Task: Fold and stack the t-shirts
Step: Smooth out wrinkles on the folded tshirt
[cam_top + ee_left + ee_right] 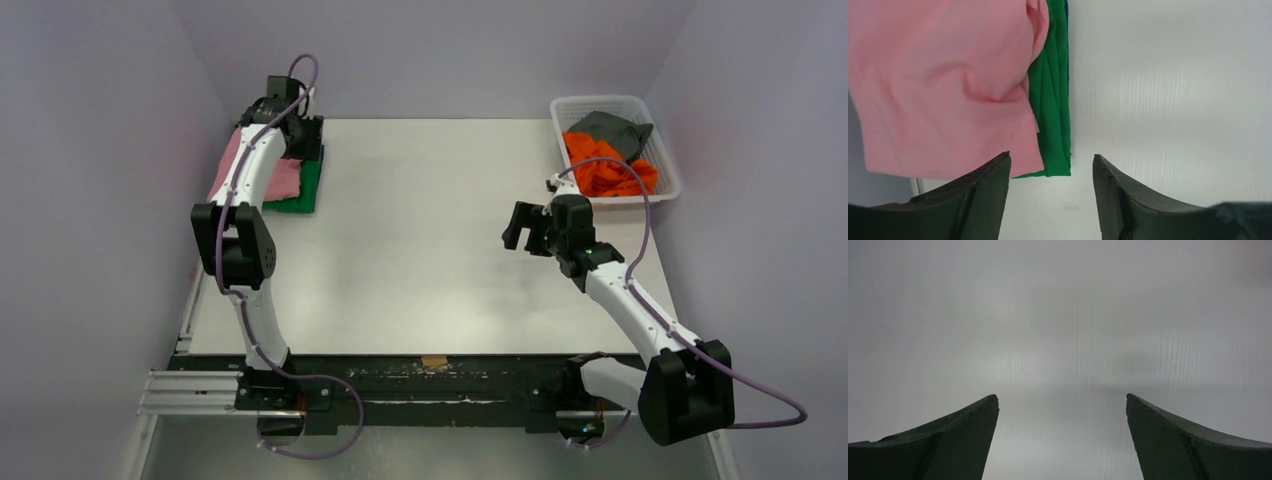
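We find the light pink t-shirt folded at the far left corner of the table. It lies on top of the green t-shirt, whose right edge shows as a long strip beyond the pink hem. A thin sliver of the dark blue t-shirt peeps out beside the green at the stack's far end. The stack's left side reaches the table's left edge, and the pink cloth seems to hang slightly over it.

The left gripper hangs above the stack's near right corner. Its jaws are apart with nothing between them, one finger over the pink corner and the other over bare table. The right gripper hovers over the table's right half, jaws spread wide and holding nothing.

At the far right corner stands the white mesh basket, its long side along the table's right edge. It holds the orange t-shirt nearer us and the grey t-shirt behind it. Between stack and basket stretches the broad white middle of the table.
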Action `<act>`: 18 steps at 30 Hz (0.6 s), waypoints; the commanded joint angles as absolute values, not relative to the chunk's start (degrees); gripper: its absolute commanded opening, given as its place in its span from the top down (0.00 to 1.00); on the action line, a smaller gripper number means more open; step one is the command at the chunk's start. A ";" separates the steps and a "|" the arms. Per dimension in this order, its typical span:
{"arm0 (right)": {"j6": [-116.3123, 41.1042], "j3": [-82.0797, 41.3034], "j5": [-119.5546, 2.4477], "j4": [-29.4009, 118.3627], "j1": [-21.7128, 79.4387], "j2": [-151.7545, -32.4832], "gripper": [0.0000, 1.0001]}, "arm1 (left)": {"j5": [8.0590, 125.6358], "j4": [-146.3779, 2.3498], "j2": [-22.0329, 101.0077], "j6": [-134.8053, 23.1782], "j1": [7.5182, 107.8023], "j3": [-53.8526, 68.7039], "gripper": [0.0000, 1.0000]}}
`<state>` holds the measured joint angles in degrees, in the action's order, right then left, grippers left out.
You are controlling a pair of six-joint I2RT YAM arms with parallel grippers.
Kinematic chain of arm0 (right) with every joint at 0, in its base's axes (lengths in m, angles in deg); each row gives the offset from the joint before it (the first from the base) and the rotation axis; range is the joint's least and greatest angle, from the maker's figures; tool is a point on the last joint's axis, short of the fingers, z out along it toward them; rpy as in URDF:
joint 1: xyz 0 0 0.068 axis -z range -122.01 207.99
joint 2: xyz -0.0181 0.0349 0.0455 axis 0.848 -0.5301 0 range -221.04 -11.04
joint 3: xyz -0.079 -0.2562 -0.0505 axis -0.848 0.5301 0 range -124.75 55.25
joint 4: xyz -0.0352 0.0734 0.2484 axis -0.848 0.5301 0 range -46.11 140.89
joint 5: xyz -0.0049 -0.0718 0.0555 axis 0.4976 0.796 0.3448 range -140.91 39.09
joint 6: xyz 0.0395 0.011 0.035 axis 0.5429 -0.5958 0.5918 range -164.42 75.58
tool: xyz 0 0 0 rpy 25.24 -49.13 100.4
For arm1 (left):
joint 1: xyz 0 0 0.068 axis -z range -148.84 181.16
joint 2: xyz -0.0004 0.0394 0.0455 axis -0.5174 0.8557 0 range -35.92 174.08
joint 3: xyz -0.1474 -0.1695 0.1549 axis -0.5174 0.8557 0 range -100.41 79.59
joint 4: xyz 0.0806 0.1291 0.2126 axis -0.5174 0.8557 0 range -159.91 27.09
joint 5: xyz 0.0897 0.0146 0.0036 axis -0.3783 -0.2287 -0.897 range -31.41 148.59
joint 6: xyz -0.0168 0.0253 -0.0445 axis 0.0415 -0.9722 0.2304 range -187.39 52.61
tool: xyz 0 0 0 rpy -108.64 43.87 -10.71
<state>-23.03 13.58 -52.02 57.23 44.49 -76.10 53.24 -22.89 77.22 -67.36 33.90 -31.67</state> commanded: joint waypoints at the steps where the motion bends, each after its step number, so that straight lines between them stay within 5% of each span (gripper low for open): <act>1: -23.23 11.61 -53.10 57.24 44.37 -75.41 0.03 | 53.93 -17.29 85.12 -66.01 32.22 -36.09 0.43; 13: -23.26 11.73 -53.20 56.98 44.37 -76.78 0.03 | 44.68 -13.88 91.74 -61.94 32.08 -36.27 0.48; 18: -23.31 11.72 -53.22 57.02 44.39 -76.70 0.03 | 43.10 -15.29 92.78 -62.42 32.01 -37.12 0.63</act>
<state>-23.05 13.58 -52.41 57.25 44.49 -76.69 46.34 -14.12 92.35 -63.30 32.09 -34.57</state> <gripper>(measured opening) 0.971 0.431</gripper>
